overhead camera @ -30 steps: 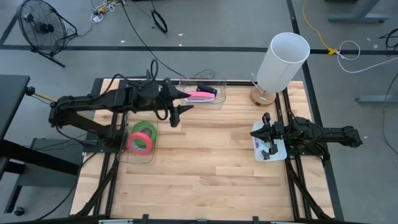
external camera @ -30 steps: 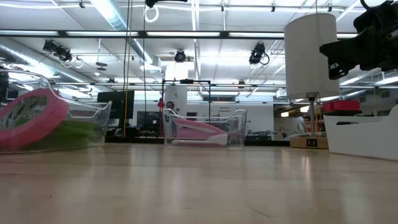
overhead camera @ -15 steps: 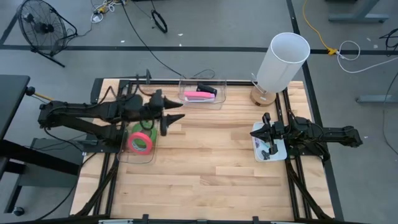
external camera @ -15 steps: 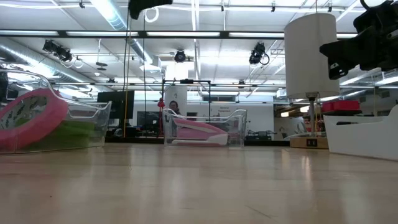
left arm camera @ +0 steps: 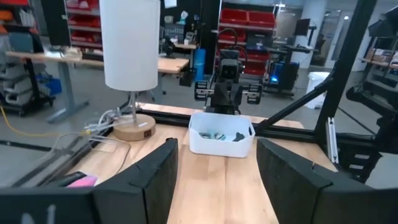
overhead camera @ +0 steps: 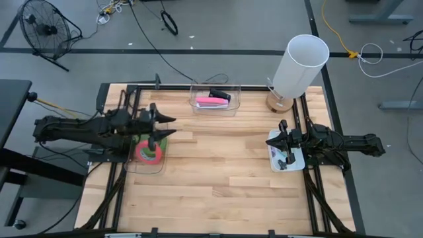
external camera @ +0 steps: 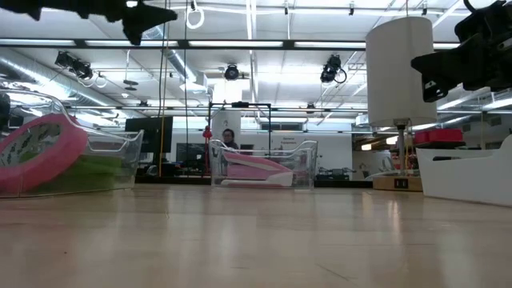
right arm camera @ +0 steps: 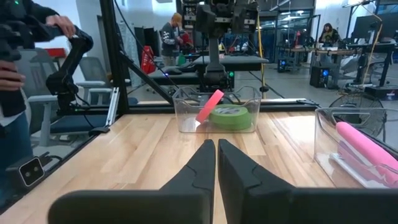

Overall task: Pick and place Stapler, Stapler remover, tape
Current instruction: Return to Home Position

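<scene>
Pink and green tape rolls (overhead camera: 149, 152) lie in a clear bin (overhead camera: 147, 165) at the table's left; in the right wrist view the pink roll (right arm camera: 209, 105) leans on the green one (right arm camera: 231, 117). A pink stapler (overhead camera: 213, 101) lies in a clear bin (overhead camera: 232, 108) at the far edge. My left gripper (overhead camera: 168, 126) hovers open and empty above the tape bin, pointing level to the right (left arm camera: 214, 180). My right gripper (overhead camera: 283, 140) is shut (right arm camera: 216, 167) over a white tray (overhead camera: 295, 157) holding small dark things; I cannot make out the stapler remover.
A lamp with a tall white shade (overhead camera: 301, 64) stands on a wooden base (overhead camera: 277, 102) at the far right corner. Bare wood (overhead camera: 225, 172) spans the table's middle and near side. People show in the room beyond the table in the right wrist view.
My left gripper has drawn back from beside the stapler bin toward the table's left edge and sunk lower, staying open and empty; it now hovers above the tape bin. The stapler stays in its bin.
</scene>
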`<action>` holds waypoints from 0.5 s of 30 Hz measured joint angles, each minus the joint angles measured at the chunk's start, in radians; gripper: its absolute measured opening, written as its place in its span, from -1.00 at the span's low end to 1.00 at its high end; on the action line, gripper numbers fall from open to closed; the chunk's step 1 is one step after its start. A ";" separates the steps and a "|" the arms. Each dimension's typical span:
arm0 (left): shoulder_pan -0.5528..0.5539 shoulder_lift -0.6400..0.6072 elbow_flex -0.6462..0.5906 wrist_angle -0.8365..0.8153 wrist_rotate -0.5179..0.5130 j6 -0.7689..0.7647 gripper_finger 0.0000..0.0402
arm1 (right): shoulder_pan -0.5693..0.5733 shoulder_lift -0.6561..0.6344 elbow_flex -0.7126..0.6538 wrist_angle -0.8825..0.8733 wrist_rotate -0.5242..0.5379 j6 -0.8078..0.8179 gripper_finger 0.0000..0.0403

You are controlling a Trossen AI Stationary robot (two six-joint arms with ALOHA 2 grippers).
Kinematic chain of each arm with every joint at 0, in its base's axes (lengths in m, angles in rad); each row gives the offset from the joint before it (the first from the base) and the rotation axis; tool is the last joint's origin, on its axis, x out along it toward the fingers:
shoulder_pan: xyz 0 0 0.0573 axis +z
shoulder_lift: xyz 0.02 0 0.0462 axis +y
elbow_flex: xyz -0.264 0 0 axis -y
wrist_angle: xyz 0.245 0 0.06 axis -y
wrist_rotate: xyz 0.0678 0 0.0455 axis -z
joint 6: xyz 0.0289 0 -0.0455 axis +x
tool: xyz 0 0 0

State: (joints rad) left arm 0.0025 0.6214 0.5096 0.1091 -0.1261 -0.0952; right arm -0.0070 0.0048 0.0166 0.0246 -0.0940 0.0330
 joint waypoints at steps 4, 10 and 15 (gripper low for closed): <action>0.000 -0.115 -0.092 0.001 0.000 0.021 0.10 | 0.000 0.000 0.000 0.000 0.000 0.000 -0.89; 0.000 -0.280 -0.262 0.076 0.000 0.007 0.10 | 0.000 0.000 0.000 0.000 0.000 0.000 -0.89; 0.000 -0.397 -0.387 0.179 0.023 -0.026 0.10 | 0.000 0.000 0.000 0.000 0.000 -0.001 -0.89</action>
State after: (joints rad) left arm 0.0025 0.2247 0.1225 0.2883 -0.1031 -0.1215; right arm -0.0070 0.0048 0.0166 0.0246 -0.0940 0.0319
